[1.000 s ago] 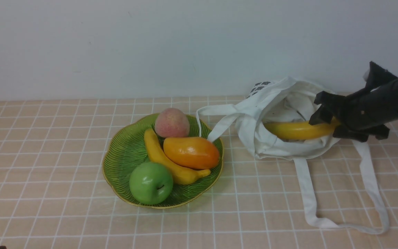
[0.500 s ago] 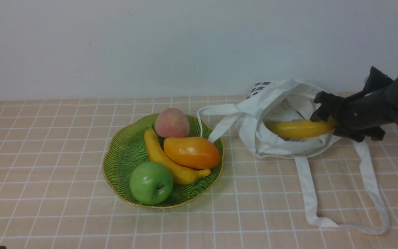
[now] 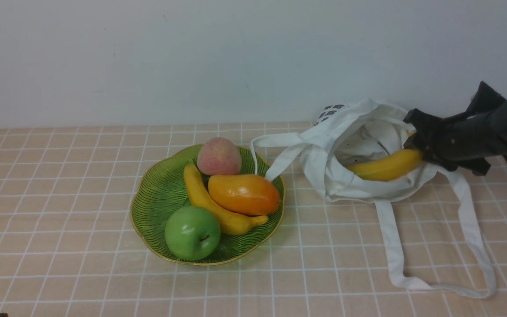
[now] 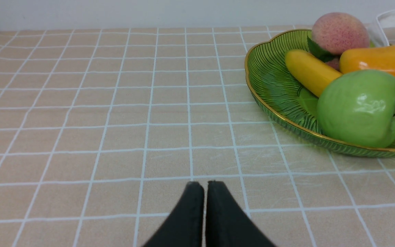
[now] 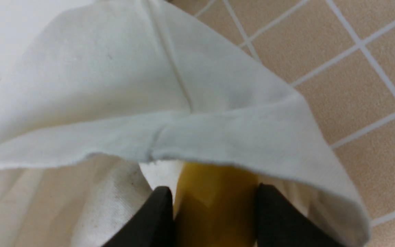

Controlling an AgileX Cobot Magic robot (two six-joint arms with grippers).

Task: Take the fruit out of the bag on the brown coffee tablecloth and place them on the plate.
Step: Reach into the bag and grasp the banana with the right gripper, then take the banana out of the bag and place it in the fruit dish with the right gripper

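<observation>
- Right claw (image 5: 214, 202) is part-open, about as wide as the banana (image 3: 385, 166), one finger on each side. We read that as a grip near one end; the bag's (image 3: 359, 187) fabric hides part of the contact.
- Banana lies mostly inside the bag, gripped end raised, far end low in the fabric. Likely tilted because we have it by one end only.
- Bag lies on its side on the cloth (image 3: 60, 198), mouth gaping, so we can reach in from the right. One strap (image 3: 275, 167) lies over the plate's (image 3: 156, 193) edge.
- Left claw (image 4: 206, 185) has its tips together, nothing in them, over bare cloth. We judge it isn't needed here.
- Plate has the peach (image 3: 219, 156), mango (image 3: 242, 193), apple (image 3: 192, 233) and short banana (image 3: 205, 198) packed in; most room is on its left side.
- Next, we should draw the banana clear before crossing. Risk: a bag edge over the claw snags and drags along.
</observation>
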